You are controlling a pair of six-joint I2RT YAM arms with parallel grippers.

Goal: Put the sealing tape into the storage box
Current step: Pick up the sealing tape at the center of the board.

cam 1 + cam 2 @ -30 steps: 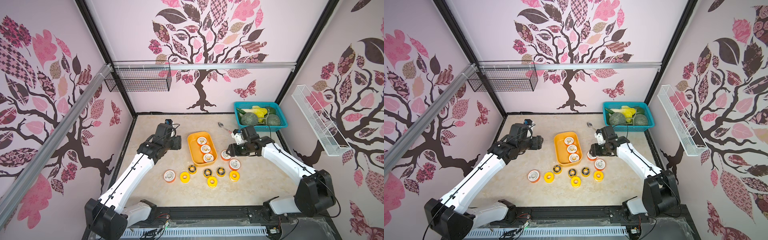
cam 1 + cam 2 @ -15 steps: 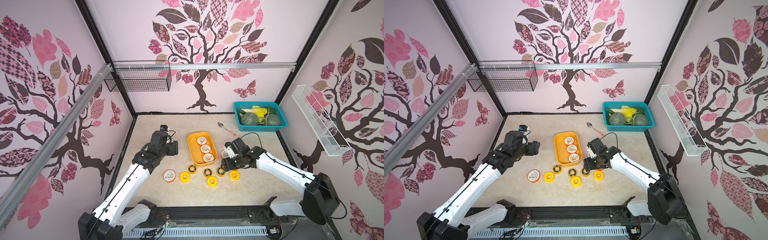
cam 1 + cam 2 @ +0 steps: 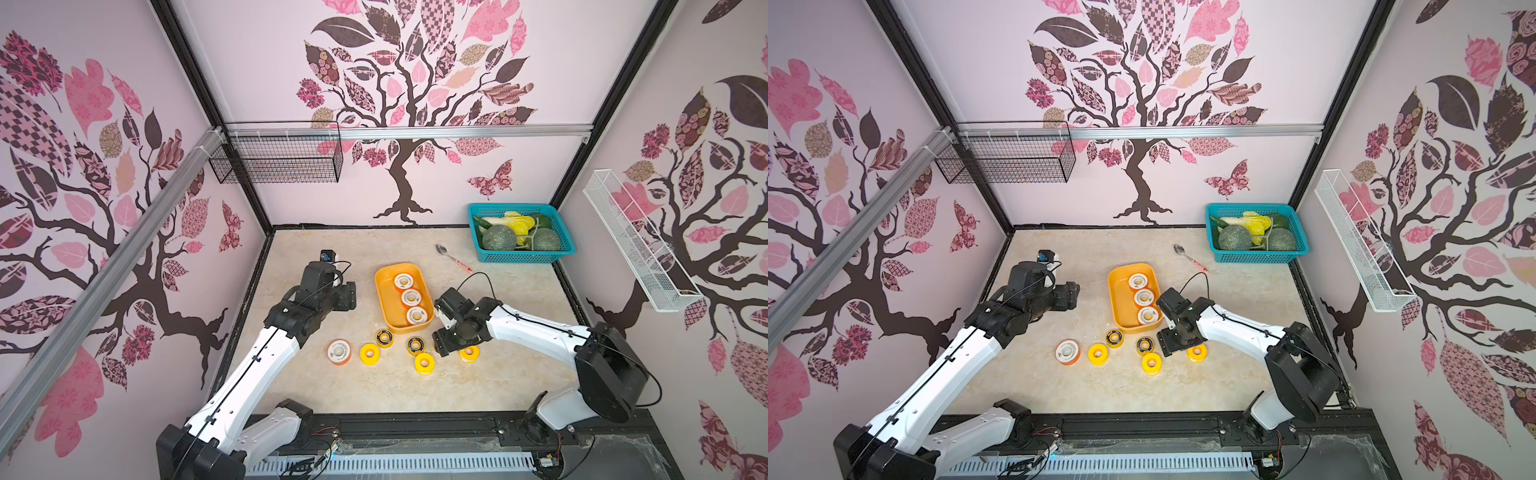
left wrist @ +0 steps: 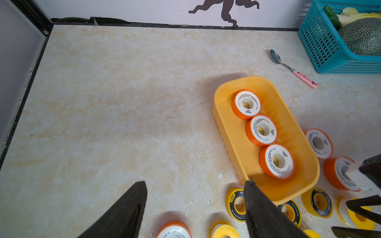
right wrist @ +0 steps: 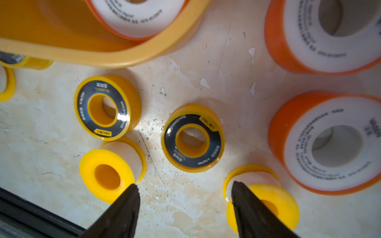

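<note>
Your left pincer [image 4: 195,183] wide open, empty, beside box [image 3: 384,291] | your right pincer [image 5: 184,184] open, empty, low over loose rolls [image 3: 424,362] at box's near end | three rolls [image 3: 411,298] inside box

My left arm [image 3: 266,361] reaches from the near left toward the far middle, and my left gripper [image 4: 194,183] is raised, jaws spread with nothing between them. My right arm [image 3: 536,332] stretches leftward from the near right, wrist bent down. My right gripper [image 5: 184,184] is low, jaws apart and empty.
</note>
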